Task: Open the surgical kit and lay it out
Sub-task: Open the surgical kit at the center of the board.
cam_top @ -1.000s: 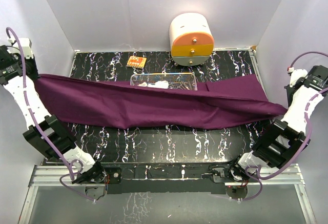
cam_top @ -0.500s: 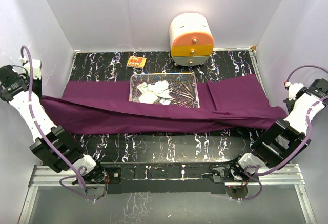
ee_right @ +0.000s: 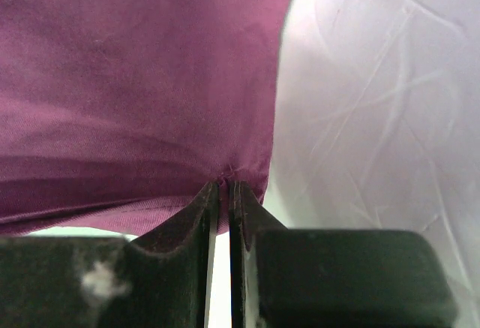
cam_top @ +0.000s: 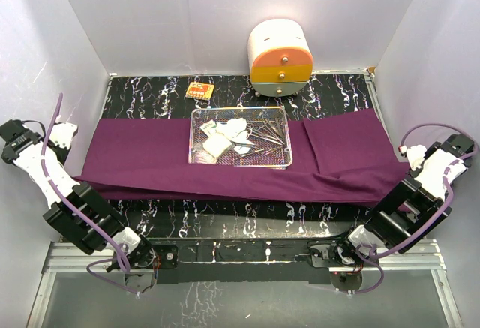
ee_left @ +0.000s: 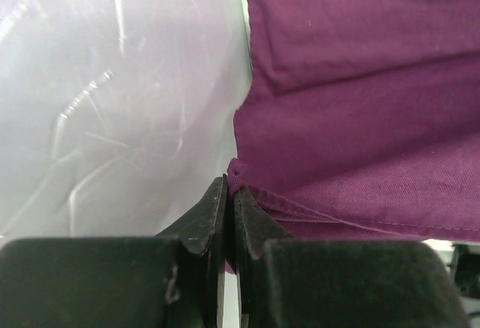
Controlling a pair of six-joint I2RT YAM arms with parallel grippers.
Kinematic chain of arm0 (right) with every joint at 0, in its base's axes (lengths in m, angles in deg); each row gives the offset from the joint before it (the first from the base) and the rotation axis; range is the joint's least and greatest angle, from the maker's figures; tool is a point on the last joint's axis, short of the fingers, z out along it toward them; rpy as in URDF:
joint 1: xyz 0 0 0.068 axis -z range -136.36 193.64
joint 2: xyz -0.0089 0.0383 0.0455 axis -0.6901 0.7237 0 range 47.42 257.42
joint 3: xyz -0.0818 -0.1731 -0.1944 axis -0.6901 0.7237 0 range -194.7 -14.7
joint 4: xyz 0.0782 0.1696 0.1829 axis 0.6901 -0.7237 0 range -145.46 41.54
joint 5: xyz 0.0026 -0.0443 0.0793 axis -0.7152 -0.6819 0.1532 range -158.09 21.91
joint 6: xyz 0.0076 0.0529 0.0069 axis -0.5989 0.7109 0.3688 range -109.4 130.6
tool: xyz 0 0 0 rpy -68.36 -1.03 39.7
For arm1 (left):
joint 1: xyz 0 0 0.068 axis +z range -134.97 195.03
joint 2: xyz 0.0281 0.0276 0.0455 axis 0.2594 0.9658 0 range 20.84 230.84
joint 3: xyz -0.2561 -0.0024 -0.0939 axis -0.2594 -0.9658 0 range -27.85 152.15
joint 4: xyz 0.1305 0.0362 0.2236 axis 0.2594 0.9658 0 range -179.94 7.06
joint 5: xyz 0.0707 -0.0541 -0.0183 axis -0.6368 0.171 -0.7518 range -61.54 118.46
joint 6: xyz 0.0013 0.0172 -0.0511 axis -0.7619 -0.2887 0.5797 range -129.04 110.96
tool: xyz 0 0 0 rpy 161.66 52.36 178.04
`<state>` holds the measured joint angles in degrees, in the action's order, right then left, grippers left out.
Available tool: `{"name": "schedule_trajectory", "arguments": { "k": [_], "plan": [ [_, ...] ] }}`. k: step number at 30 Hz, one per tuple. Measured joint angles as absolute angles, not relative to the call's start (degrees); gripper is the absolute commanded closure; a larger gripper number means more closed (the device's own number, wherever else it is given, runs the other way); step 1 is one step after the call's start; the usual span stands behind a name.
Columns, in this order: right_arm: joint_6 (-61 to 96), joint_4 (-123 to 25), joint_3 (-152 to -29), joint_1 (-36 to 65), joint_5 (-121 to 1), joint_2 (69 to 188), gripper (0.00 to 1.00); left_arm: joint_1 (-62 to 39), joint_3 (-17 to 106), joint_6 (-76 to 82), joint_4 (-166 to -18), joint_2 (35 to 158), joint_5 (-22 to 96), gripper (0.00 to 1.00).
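**Two YAM arms: white shells, black joints, purple cables**

Left arm (cam_top: pixel 36 161), left edge of top view: rounded white link shells alternating w/ chunky black joint blocks. Thin purple left cable (cam_top: pixel 46 164) runs along it to the black left base (cam_top: pixel 139 257) at the bottom. Right arm (cam_top: pixel 439 169), right edge: same build, w/ purple right cable (cam_top: pixel 427 125) arcing off its upper end and more loops nr the right base (cam_top: pixel 341 257). Screws and markings too small to read.

Wrist views, bottom of frame: left gripper (ee_left: pixel 230 185) & right gripper (ee_right: pixel 223 189) have matte black wedge fingers tapering to thin tips. Pale scuff (ee_right: pixel 94 279) on the right one, lower left.
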<state>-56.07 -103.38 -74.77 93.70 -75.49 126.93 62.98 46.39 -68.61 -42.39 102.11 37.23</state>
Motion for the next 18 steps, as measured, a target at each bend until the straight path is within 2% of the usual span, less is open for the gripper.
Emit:
{"name": "schedule_trajectory", "arguments": {
  "k": [11,18],
  "plan": [
    [-64.4,-103.94,-74.79,98.86,-80.65,132.04,1.0,67.04,43.24,-82.86,-32.82,103.23,30.78,1.0],
    [-66.96,-102.28,-70.25,99.23,-82.9,131.89,1.0,67.61,33.51,-88.78,-32.86,101.83,26.92,1.0]
  ]
}}
